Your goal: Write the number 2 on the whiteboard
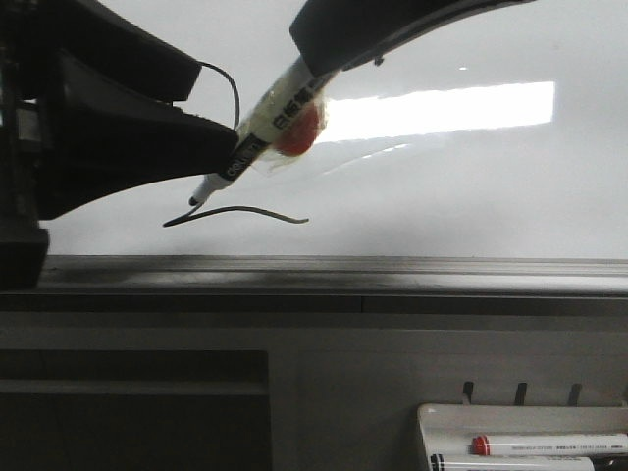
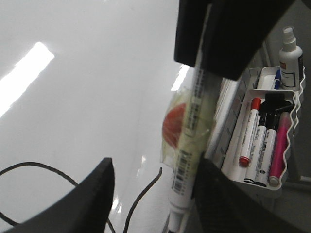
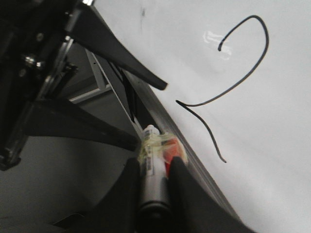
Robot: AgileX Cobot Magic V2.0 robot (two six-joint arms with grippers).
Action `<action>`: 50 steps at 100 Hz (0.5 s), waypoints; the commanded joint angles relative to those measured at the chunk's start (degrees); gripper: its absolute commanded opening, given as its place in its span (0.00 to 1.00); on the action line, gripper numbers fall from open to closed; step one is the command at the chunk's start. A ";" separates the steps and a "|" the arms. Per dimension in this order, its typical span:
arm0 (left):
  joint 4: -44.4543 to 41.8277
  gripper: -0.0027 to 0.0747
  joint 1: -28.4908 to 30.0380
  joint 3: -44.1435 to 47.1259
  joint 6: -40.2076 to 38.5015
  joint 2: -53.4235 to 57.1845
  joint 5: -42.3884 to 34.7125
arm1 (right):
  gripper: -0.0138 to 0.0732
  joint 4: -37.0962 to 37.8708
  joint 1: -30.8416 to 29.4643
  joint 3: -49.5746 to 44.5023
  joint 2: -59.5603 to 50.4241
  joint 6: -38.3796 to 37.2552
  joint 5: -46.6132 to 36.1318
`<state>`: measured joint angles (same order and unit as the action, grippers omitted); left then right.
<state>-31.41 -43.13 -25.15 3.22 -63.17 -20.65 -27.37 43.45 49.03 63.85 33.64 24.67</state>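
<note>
Right claw (image 3: 154,170) clamps marker (image 1: 257,130) by whiteboard (image 1: 471,186); left claw (image 2: 150,194) seemingly apart.

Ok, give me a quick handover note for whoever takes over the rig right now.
Right gripper: shut on the marker.
Left gripper: open, fingers on either side of the marker's tip end.
The number 2 looks complete on the whiteboard, from curved top to wavy base. The marker tip is near the base stroke's left end; contact unclear.
Left to do: probably only lift the marker away.
</note>
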 commanded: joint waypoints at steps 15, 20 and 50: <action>0.90 0.49 -0.61 -2.09 -0.24 -1.00 -2.41 | 0.10 -0.71 2.30 2.24 -0.92 0.34 -5.05; 0.90 0.49 -0.61 -2.09 -0.24 -1.00 -1.82 | 0.10 -0.71 2.84 2.24 -0.92 0.34 -5.40; 0.68 0.41 -0.61 -2.09 -0.24 -1.00 -0.98 | 0.10 -0.79 3.56 2.24 -0.92 0.34 -6.70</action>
<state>-31.41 -43.26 -25.38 3.22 -64.87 -18.18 -27.23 46.99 49.15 63.89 33.64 21.87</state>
